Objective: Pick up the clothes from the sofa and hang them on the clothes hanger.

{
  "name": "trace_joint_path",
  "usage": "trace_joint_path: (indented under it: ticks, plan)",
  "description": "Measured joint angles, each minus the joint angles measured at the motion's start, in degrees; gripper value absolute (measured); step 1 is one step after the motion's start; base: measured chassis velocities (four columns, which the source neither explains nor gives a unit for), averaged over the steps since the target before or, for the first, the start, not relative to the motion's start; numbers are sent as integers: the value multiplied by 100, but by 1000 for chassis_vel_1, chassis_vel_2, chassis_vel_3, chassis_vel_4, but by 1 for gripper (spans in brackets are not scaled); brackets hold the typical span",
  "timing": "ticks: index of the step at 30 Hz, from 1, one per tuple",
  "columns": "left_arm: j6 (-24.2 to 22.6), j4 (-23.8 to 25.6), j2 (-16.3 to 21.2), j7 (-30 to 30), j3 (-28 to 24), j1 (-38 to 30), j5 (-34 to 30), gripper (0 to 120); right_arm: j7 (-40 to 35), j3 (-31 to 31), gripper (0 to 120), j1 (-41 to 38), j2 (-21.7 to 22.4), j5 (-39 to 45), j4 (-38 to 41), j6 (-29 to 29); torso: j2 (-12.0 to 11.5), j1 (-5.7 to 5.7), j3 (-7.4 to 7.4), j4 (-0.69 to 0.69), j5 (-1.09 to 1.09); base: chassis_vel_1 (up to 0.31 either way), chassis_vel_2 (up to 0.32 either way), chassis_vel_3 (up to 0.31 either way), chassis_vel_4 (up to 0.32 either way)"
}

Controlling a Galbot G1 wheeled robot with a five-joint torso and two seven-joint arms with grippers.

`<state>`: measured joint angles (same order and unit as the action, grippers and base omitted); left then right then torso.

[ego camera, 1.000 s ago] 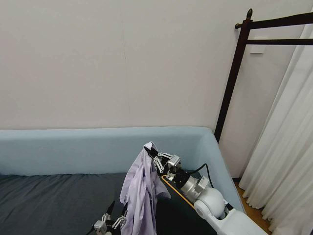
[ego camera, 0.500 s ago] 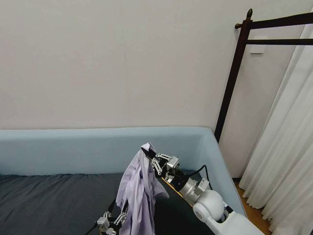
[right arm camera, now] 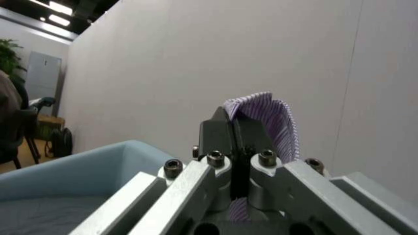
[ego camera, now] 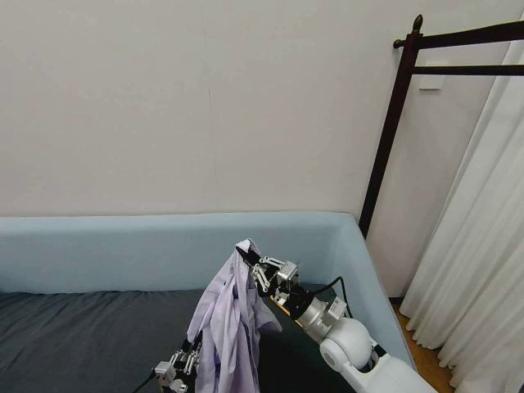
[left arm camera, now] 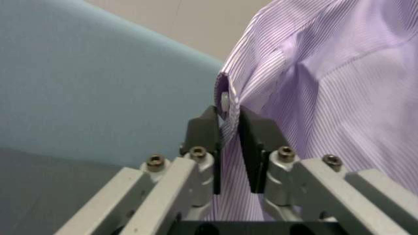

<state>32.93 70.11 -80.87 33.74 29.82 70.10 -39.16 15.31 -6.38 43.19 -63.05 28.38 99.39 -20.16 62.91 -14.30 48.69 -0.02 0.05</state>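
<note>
The striped shirt (ego camera: 229,323) hangs clear above the sofa's (ego camera: 98,246) dark seat, near the sofa's right end. The right claw (ego camera: 254,260) is clenched on the shirt's top fold, about level with the sofa's backrest. The left claw (left arm camera: 228,128), lower over the seat, is closing on a buttoned edge. Over the last second the left claw has drifted toward the sofa's middle, apparently spreading the cloth slightly. Pickup looks done; the clothes hanger (ego camera: 391,123), on the seat near the sofa's right end, is not yet reached.

Thin striped-cloth shirt (ego camera: 229,327), matt fabric sofa (ego camera: 98,246), glossy dk-wood rack (ego camera: 387,131).
</note>
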Motion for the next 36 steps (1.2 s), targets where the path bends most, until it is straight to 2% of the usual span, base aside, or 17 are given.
trace_joint_path:
  ticks: [1, 3, 4, 8, 9, 12, 13, 17, 18, 21, 22, 24, 26, 31, 35, 36]
  plan:
    - [0, 0, 0, 0, 0, 0, 0, 12, 0, 0, 0, 0, 0, 0, 0, 0, 0, 0, 0, 0, 0, 0, 0, 0, 0]
    - [2, 116, 77, 26, 41, 35, -88, 2, -52, 34, 0, -14, 1, 0, -77, 0, 0, 0, 0, 0, 0, 0, 0, 0, 0]
    - [2, 116, 77, 26, 41, 35, -88, 2, -52, 34, 0, -14, 1, 0, -77, 0, 0, 0, 0, 0, 0, 0, 0, 0, 0]
    - [1, 719, 349, -40, 160, 119, -267, 0, -248, 132, 0, -104, 16, -78, -209, 18, 0, 0, 0, 0, -1, 0, 0, 0, 0]
    - [1, 719, 349, -40, 160, 119, -267, 0, -248, 132, 0, -104, 16, -78, -209, 18, 0, 0, 0, 0, -1, 0, 0, 0, 0]
    - [-269, 1944, 911, -602, 225, 111, -624, 0, -309, 257, 0, -321, 79, -46, -242, 19, 0, 0, 0, 0, 1, 0, 0, 0, 0]
    - [-269, 1944, 911, -602, 225, 111, -624, 0, -309, 257, 0, -321, 79, -46, -242, 19, 0, 0, 0, 0, 1, 0, 0, 0, 0]
    - [-702, 3256, 1910, -1285, 316, -232, -1074, 0, -309, 384, 0, -687, 122, 163, -109, -3, 0, 0, 0, -1, 2, 0, 0, 0, 0]
    - [-702, 3256, 1910, -1285, 316, -232, -1074, 0, -309, 384, 0, -687, 122, 163, -109, -3, 0, 0, 0, -1, 2, 0, 0, 0, 0]
    - [-953, 3977, 2578, -1710, 481, -445, -1384, 0, -306, 546, 0, -907, 170, 195, 71, -42, 0, -1, 0, 0, 1, 0, 0, 0, 0]
    - [-953, 3977, 2578, -1710, 481, -445, -1384, 0, -306, 546, 0, -907, 170, 195, 71, -42, 0, -1, 0, 0, 1, 0, 0, 0, 0]
    - [-1072, 4319, 2811, -1955, 644, -459, -1499, 0, -306, 639, 0, -956, 246, 253, 349, -24, 0, -1, 0, 0, 0, 0, 0, 0, 0]
    - [-1189, 4575, 2900, -2209, 892, -377, -1486, 0, -326, 733, 0, -924, 371, 355, 767, 79, 0, 0, 0, 0, 1, 0, 0, 0, 0]
    - [-1275, 4680, 2803, -2480, 1046, -148, -1104, 0, -430, 760, 0, -666, 535, 261, 1255, 321, 1, 0, -1, 0, 0, 0, 0, 0, 0]
    - [-1301, 4451, 2346, -2567, 870, 190, 4, 0, -460, 567, 0, -77, 487, -343, 1172, 340, 0, 0, -1, -1, -1, 0, 0, 0, 0]
    - [-1301, 4451, 2346, -2567, 870, 190, 4, 0, -460, 567, 0, -77, 487, -343, 1172, 340, 0, 0, -1, -1, -1, 0, 0, 0, 0]
